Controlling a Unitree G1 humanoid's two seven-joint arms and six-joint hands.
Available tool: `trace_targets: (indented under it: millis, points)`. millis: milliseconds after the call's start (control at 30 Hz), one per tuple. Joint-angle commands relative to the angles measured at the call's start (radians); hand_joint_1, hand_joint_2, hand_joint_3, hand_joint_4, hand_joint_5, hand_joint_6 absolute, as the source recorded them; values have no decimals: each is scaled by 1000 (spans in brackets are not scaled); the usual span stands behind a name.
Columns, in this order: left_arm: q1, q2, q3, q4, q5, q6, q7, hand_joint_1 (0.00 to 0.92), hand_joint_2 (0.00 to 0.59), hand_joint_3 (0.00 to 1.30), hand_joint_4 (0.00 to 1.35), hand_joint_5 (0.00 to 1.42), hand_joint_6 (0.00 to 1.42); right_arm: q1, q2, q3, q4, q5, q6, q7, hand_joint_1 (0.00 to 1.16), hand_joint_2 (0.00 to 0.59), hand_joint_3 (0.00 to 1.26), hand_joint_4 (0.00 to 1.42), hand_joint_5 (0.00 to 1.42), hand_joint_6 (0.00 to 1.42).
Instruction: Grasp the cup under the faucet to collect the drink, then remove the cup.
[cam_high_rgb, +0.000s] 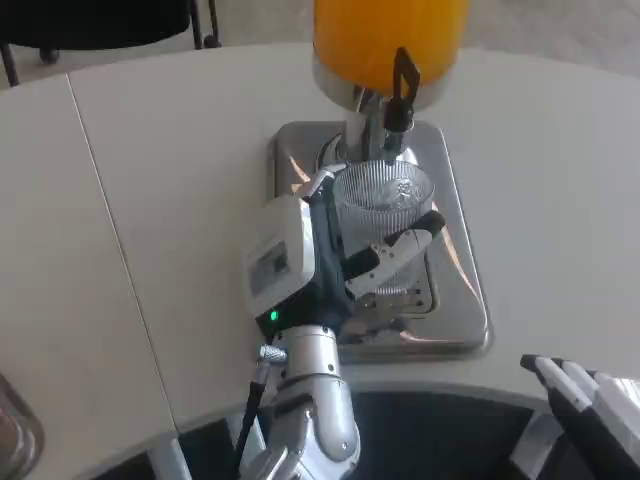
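A clear ribbed cup (383, 205) stands on the steel drip tray (462, 290) under the black faucet lever (403, 85) of an orange drink dispenser (388, 40). My left hand (330, 255) is wrapped around the cup from its left side, fingers (400, 250) curling across the front. The cup looks empty and no drink is running. My right hand (585, 395) is at the lower right corner, off the table's edge, holding nothing, with its fingers (560, 375) lying close together.
The white table (170, 200) spreads left and right of the dispenser, with a seam running down its left part. A metal object (15, 430) sits at the bottom left corner. Dark chair legs (30, 50) stand behind the table.
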Motion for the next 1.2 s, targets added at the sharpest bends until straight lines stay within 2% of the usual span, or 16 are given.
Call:
trace_targets:
  millis: [33,100,167,333,567,833,1200]
  points:
    - [-19,1,-11,-6,9,-16,0,247,85,323,183,506,682,-2,-2,3,11,0,10,8,440,457,34,0,0,0]
    - [-19,7,-13,-10,10,-21,-3,230,81,298,145,443,570,-7,-3,6,16,-1,10,8,441,457,34,0,0,0]
    - [-17,14,-13,-17,8,-24,-8,231,84,284,124,408,518,-13,-4,9,19,-2,11,7,441,457,34,0,0,0]
    - [-10,35,-11,-29,0,-38,-29,212,64,240,69,343,437,-35,-2,21,25,-4,13,2,436,456,34,0,0,0]
    - [4,56,-5,-42,-12,-59,-65,170,47,157,9,269,363,-86,-19,28,43,-5,11,11,430,450,34,0,0,0]
    - [24,89,2,-66,-26,-116,-132,94,44,91,0,220,328,-134,-37,23,79,-9,30,-2,422,451,28,0,0,0]
    - [81,122,17,-155,-39,-142,-169,61,38,57,0,208,315,-121,-36,30,73,-14,35,-12,422,446,25,0,0,0]
